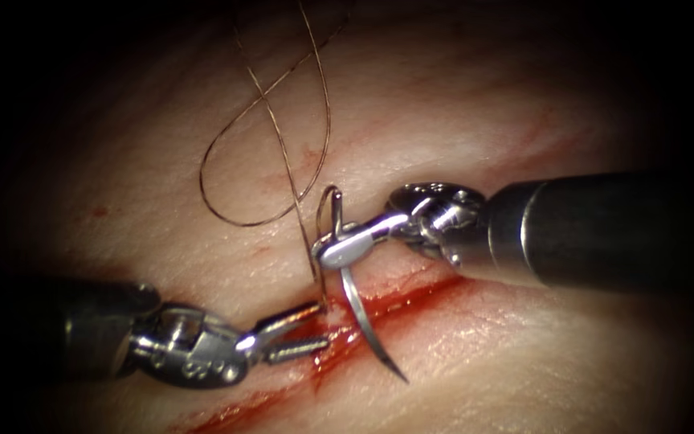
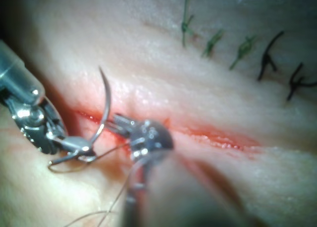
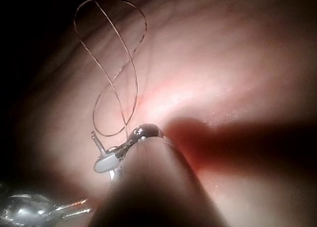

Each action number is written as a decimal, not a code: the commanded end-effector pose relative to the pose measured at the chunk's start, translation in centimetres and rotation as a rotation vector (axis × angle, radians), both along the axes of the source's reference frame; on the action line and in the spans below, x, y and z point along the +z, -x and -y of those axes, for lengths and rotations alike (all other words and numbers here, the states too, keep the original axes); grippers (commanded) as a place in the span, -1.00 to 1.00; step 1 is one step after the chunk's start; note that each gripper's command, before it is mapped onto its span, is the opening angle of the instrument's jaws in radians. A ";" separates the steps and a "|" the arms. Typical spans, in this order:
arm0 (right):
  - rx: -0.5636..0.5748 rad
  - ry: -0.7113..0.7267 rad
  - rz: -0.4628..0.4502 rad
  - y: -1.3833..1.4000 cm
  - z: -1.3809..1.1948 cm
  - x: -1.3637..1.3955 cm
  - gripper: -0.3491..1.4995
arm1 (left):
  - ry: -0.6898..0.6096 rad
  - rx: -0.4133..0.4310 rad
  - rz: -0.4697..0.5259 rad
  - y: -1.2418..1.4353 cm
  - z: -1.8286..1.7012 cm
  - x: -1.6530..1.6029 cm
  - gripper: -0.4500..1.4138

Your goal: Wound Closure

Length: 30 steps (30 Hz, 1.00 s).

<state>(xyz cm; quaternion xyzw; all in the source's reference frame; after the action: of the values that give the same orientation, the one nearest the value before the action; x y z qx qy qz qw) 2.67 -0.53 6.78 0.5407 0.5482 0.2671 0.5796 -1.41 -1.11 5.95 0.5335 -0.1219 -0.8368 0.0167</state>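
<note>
Right hand (image 1: 339,247): clenched on the curved steel needle (image 1: 363,321), gripping near the swaged end, roughly a third of the way along the curve from where the thread joins. Needle free of the tissue, its sharp tip (image 1: 402,378) hanging over the lower lip just right of the red, wet cut (image 1: 379,309) in the pale pork-belly tissue (image 1: 524,354). Left hand (image 1: 299,333): released, jaws parted, holding nothing, tips resting at the cut's edge on the left side, just beside the needle's shaft.

Fine brown thread (image 1: 267,145) running up from the swage and lying in a crossed loop on the upper tissue (its lower end close to the right hand's jaws). Off to the side of the wound, in the left wrist view, a row of earlier green and dark knotted stitches (image 2: 242,49).

Risks, as judgement only:
- Grip so far back gives poor control of the tip; likely to rotate or slip in the jaws once pushed against firm skin.
- Crossed loop liable to cinch into a knot or snag on the right hand if drawn taut carelessly.
- Open left jaws close to the tip; could be struck, or nick the wound edge.
- Red fluid masking the edge, so bite depth easily misjudged.
</note>
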 end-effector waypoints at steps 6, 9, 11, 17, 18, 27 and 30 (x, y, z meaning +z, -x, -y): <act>0.054 0.120 -0.011 -0.07 0.10 0.09 -1.00 | -0.182 0.036 -0.054 0.09 0.19 0.41 -1.00; 0.079 0.170 -0.011 -0.07 0.10 0.09 -1.00 | -0.272 0.042 -0.085 0.08 0.25 0.68 -1.00; 0.096 0.209 -0.012 -0.08 0.09 0.10 -1.00 | -0.303 0.045 -0.103 0.07 0.27 0.89 -1.00; 0.148 0.351 -0.012 -0.13 0.02 0.13 -1.00 | -0.347 0.060 -0.138 0.01 0.32 1.40 -1.00; 0.152 0.387 -0.017 -0.13 0.02 0.14 -1.00 | -0.350 0.061 -0.140 -0.01 0.32 1.44 -1.00; 0.183 0.748 -0.099 -0.20 0.02 0.20 -1.00 | -0.356 0.061 -0.137 -0.04 0.21 1.52 -1.00; 0.193 0.828 -0.113 -0.24 0.00 0.21 -1.00 | -0.356 0.059 -0.138 -0.03 0.17 1.52 -1.00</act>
<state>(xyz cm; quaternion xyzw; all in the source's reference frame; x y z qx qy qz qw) 2.86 -0.51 6.91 0.2188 0.6885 0.0448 0.6900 -1.33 -1.22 7.42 0.4723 0.0441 -0.8792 -0.0442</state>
